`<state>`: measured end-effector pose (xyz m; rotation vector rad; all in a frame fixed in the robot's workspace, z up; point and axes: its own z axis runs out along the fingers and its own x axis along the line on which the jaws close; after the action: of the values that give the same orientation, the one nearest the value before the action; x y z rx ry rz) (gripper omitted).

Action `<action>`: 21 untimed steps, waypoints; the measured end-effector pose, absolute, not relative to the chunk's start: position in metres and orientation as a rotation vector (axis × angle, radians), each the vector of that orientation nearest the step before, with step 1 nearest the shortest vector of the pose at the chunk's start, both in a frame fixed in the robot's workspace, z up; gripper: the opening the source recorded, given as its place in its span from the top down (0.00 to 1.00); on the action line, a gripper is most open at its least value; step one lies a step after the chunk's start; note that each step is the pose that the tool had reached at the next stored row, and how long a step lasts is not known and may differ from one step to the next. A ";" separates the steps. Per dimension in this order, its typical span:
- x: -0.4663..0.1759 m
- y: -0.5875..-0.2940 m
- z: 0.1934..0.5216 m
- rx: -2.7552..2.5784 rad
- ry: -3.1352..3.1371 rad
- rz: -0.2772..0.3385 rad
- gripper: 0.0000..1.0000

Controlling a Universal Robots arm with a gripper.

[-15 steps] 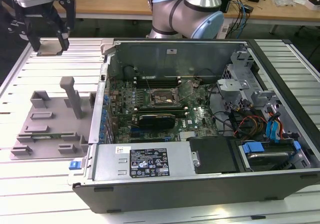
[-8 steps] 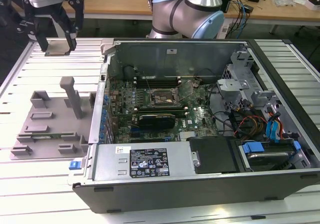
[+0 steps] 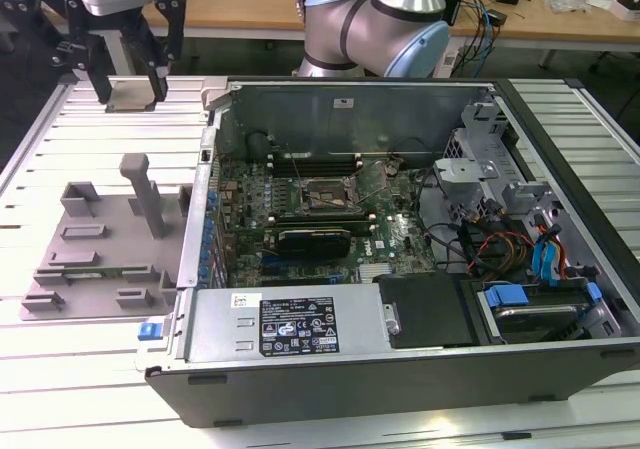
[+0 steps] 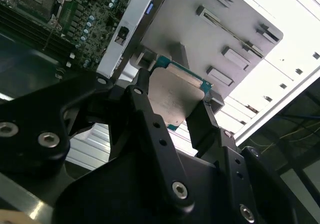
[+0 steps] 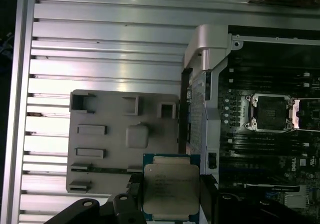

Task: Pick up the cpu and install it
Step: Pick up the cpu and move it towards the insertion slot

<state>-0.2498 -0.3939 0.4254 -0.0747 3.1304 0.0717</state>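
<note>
The hand (image 3: 128, 81) clamps the cpu (image 5: 171, 189) by two opposite edges, clear of the grey tray (image 3: 100, 239); in the exterior view it sits at ten o'clock from the open socket (image 3: 325, 197); judging by this, carry it level and squared to the socket; a tilt risks bending pins.

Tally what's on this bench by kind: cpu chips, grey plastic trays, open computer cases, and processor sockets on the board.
cpu: 1, clamped in the gripper
grey tray: 1
computer case: 1
socket: 1
Total: 4
</note>
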 end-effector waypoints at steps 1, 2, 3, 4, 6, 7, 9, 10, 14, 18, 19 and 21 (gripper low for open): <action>-0.249 -0.394 0.425 -0.075 3.131 0.072 0.45; -0.247 -0.394 0.425 -0.075 3.131 0.071 0.45; -0.245 -0.394 0.425 -0.075 3.131 0.072 0.45; -0.243 -0.394 0.425 -0.075 3.131 0.072 0.45; -0.237 -0.394 0.425 -0.075 3.130 0.072 0.45; -0.235 -0.394 0.425 -0.075 3.131 0.072 0.45; -0.232 -0.394 0.425 -0.075 3.131 0.071 0.45; -0.231 -0.394 0.425 -0.075 3.131 0.071 0.45; -0.219 -0.394 0.425 -0.075 3.131 0.071 0.45; -0.213 -0.394 0.425 -0.075 3.131 0.072 0.45; -0.211 -0.394 0.425 -0.075 3.131 0.071 0.45; -0.209 -0.394 0.425 -0.075 3.131 0.072 0.45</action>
<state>-0.2086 -0.3939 0.4255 -0.0746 3.1305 0.0715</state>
